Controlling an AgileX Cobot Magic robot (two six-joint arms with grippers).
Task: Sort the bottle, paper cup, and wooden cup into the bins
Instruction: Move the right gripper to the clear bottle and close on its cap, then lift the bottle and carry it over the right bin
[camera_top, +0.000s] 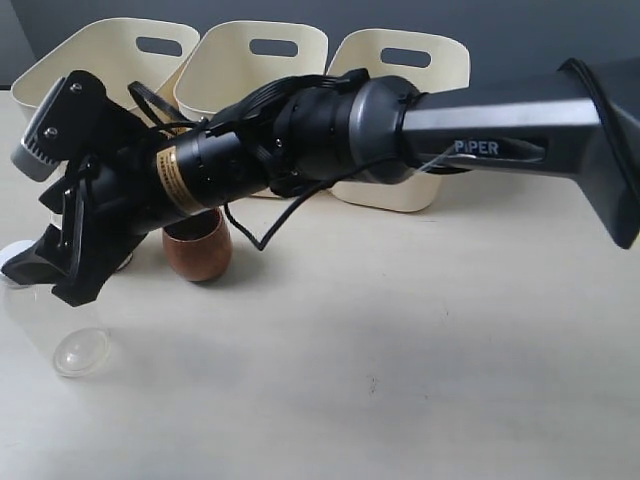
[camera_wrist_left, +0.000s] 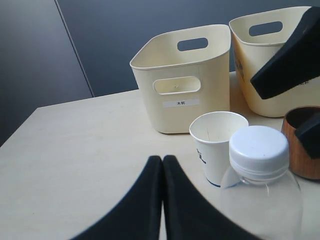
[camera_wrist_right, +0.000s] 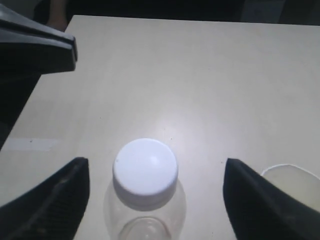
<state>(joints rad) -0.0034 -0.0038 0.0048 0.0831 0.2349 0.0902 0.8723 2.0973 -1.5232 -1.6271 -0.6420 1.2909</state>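
The clear bottle (camera_wrist_right: 145, 172) with a white cap stands upright between the wide-open fingers of my right gripper (camera_wrist_right: 156, 172), with a gap on each side. From the exterior view that gripper (camera_top: 55, 270) reaches across to the far left, over the bottle (camera_top: 82, 352). The white paper cup (camera_wrist_left: 217, 145) stands just behind the bottle (camera_wrist_left: 258, 165), and the brown wooden cup (camera_top: 198, 250) is beside it. My left gripper (camera_wrist_left: 162, 160) is shut and empty, well above the table, short of the bottle. Three cream bins (camera_top: 255, 65) line the back.
The right arm's black body (camera_top: 300, 130) hangs over the table in front of the middle and right bins (camera_top: 400, 60). The labelled bin (camera_wrist_left: 185, 80) stands behind the paper cup. The table's edge and dark floor (camera_wrist_right: 150, 7) lie beyond the bottle.
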